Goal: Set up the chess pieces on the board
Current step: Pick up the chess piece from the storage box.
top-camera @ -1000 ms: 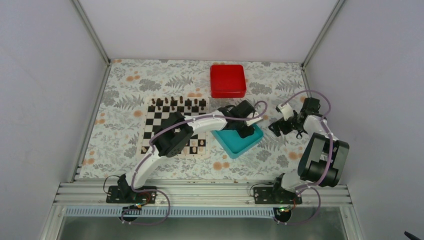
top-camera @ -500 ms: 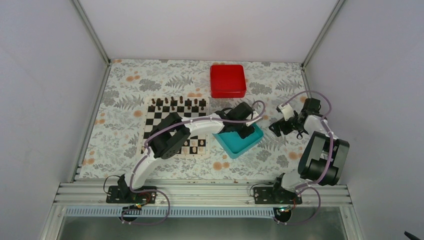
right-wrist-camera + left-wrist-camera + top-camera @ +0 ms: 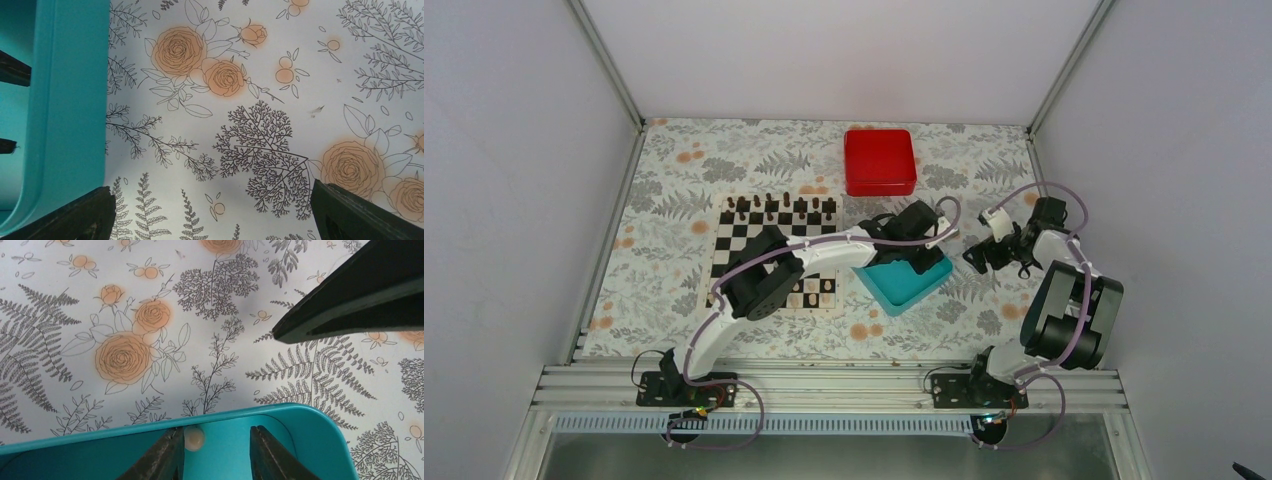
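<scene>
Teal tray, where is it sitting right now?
In the top view the teal tray lies just right of the board and nearer the arms than the red box. The left gripper hangs open over its inside.

There is one board (image 3: 736,245), one teal tray (image 3: 904,287), one red box (image 3: 880,161). Dark chessmen (image 3: 771,206) number about eight; chess pieces (image 3: 194,438) are mostly hidden.
</scene>
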`<state>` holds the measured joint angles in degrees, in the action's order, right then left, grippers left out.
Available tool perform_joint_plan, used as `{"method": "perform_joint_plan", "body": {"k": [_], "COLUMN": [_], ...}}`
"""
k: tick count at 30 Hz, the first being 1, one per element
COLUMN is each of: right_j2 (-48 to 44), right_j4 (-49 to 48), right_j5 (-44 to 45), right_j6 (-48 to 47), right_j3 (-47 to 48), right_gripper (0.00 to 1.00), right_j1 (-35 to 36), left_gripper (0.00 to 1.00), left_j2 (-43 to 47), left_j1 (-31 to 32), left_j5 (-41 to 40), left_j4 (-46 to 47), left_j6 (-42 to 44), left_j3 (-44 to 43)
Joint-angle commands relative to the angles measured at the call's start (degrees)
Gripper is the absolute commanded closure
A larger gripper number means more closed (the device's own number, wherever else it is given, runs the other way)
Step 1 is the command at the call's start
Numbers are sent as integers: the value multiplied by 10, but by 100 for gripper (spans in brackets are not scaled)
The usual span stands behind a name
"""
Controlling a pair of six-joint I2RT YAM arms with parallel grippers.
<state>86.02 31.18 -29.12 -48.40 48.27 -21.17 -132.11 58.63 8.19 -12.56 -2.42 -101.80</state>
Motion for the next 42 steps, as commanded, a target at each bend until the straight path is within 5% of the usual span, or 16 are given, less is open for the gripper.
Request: {"method": "perform_joint_plan", "body": {"k": [1,42], "right_j2": [9,21], "right_j4": [-7,-4], "right_j5": [-17,-29], "right_j6": [-10,-22], "right_j3": [-2,-1], "right_gripper": [0,0], "right_j1": [-8,-18], "left_gripper": [67,71], "left_j2": [-17,-63], "left_j1": [6,9], "left_j5": [-2,-41], "left_j4": [5,-2], "left_j6": [-11,-13], "left_j3": [-19,-52]}}
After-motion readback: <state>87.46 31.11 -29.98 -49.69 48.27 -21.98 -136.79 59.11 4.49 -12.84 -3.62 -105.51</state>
